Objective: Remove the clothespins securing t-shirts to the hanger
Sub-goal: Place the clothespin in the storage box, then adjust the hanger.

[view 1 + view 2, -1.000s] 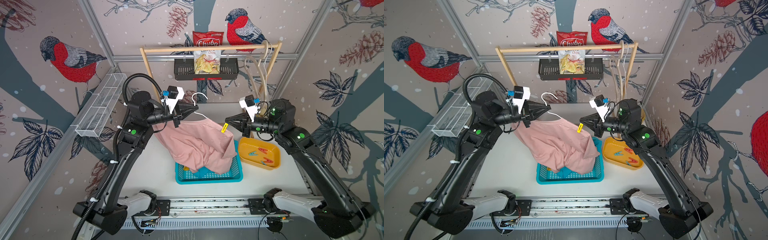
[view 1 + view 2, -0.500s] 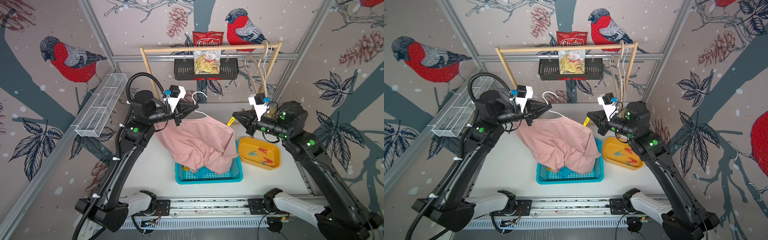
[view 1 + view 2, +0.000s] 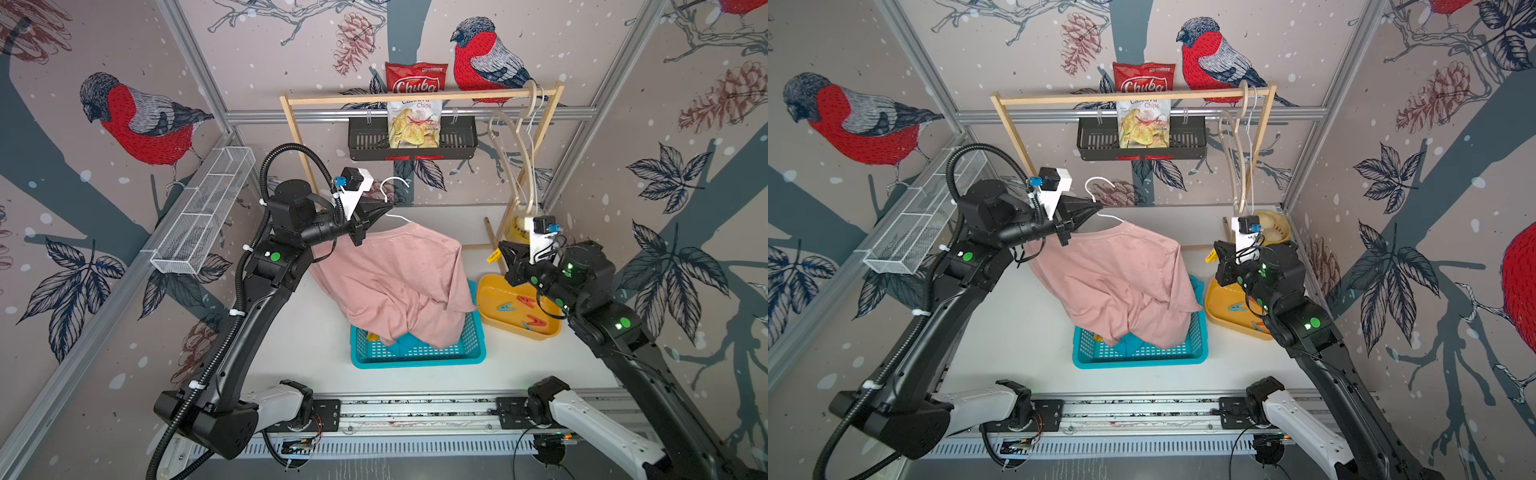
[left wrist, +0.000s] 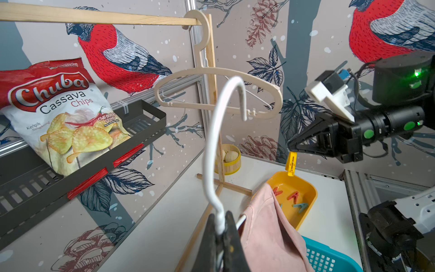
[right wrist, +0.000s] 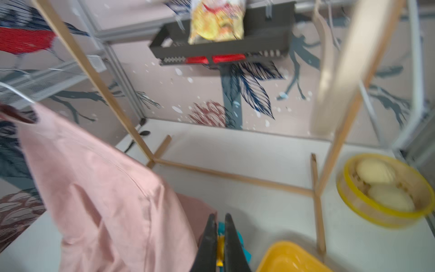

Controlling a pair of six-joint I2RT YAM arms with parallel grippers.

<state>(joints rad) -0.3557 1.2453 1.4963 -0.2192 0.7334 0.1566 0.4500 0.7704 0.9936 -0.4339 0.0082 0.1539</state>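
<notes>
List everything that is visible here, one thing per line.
basket: one, teal, table centre
tray: one, yellow, right of basket
white hanger: one, white, raised over table
pink t-shirt: one, pink, on white hanger, lower end in basket
yellow clothespin: one, yellow, held aloft
loose clothespins: at least three, red and blue, in tray
rack: one, wood, at back
cream hangers: at least two, cream, on rack
shelf: one, black, back wall
chips bag: one, red-white, in shelf
wire bin: one, white, left wall
left gripper: one, black, shut on white hanger
right gripper: one, black, shut on yellow clothespin
</notes>
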